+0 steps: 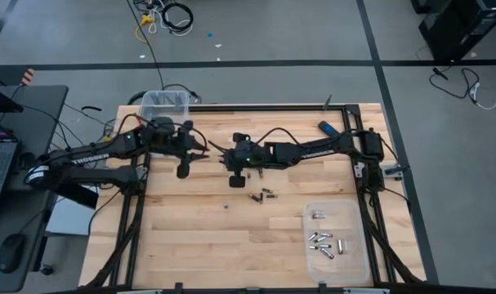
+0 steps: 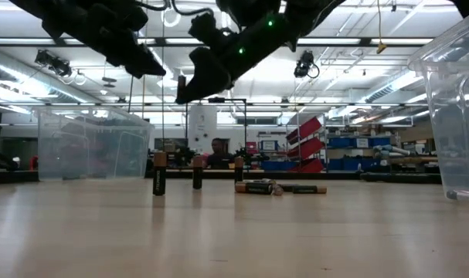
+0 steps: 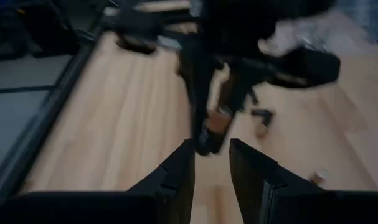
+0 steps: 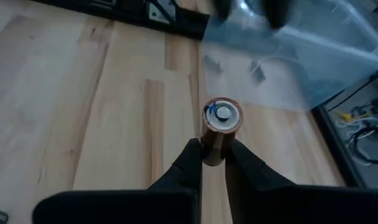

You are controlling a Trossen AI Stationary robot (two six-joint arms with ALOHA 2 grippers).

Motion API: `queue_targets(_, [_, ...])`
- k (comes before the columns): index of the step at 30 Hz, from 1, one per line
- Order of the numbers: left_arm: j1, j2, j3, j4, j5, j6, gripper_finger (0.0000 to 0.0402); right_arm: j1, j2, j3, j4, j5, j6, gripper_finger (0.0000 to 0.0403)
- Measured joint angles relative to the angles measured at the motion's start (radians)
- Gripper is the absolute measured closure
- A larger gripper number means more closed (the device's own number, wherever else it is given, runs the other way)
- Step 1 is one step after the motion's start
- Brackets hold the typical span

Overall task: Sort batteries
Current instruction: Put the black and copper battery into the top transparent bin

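My right gripper (image 4: pixel 213 163) hangs above the table's middle (image 1: pixel 237 176), shut on a copper-and-black battery (image 4: pixel 220 121). My left gripper (image 3: pixel 212 163) hovers just left of it (image 1: pixel 183 169), open and empty; its wrist view shows the right gripper and the held battery (image 3: pixel 217 123). Loose batteries (image 1: pixel 262 195) lie on the wood below, and one small cell (image 1: pixel 225 205) sits apart. In the low view three batteries (image 2: pixel 159 181) stand on end and a few lie flat. Several silvery batteries (image 1: pixel 323 241) lie in a clear tray (image 1: pixel 350 214). My right gripper pinches the battery between its two fingers (image 4: pixel 190 160) on the dark lower part of the body (image 4: pixel 213 149). The copper end with its terminal cap (image 4: pixel 222 113) sticks out past the fingertips. The battery is lifted clear of the table.
A clear bin (image 1: pixel 167 101) stands at the far left corner. A black-and-blue bar (image 1: pixel 328 128) lies near the far right corner. Black frame rails (image 1: pixel 364 196) run along both sides. Bare wood (image 1: pixel 215 245) spreads over the near half. A person (image 2: pixel 216 150) shows far behind the table.
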Motion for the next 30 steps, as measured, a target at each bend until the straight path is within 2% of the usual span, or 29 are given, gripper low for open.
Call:
queue_targets(5, [-0.063, 0.061, 0.0, 0.048, 0.002, -0.001, 0.0295, 0.018, -0.011, 0.0, 0.007, 0.025, -0.008, 0.0366])
queue_targets(9, [-0.1, 0.118, 0.0, 0.131, -0.043, 0.0, 0.0282, 0.024, -0.011, 0.0, 0.003, 0.027, -0.007, 0.0366])
queue_targets(21, [-0.113, 0.224, 0.0, 0.234, -0.074, 0.002, 0.0234, 0.026, -0.011, 0.0, -0.004, 0.032, 0.0, 0.0366])
queue_targets(26, [-0.112, 0.231, 0.0, 0.249, -0.072, 0.028, 0.0242, 0.025, -0.011, 0.0, -0.008, 0.032, 0.0, 0.0367])
queue_targets(30, [-0.112, 0.231, 0.0, 0.249, -0.079, 0.052, 0.0284, 0.025, -0.011, 0.0, -0.009, 0.032, 0.002, 0.0366])
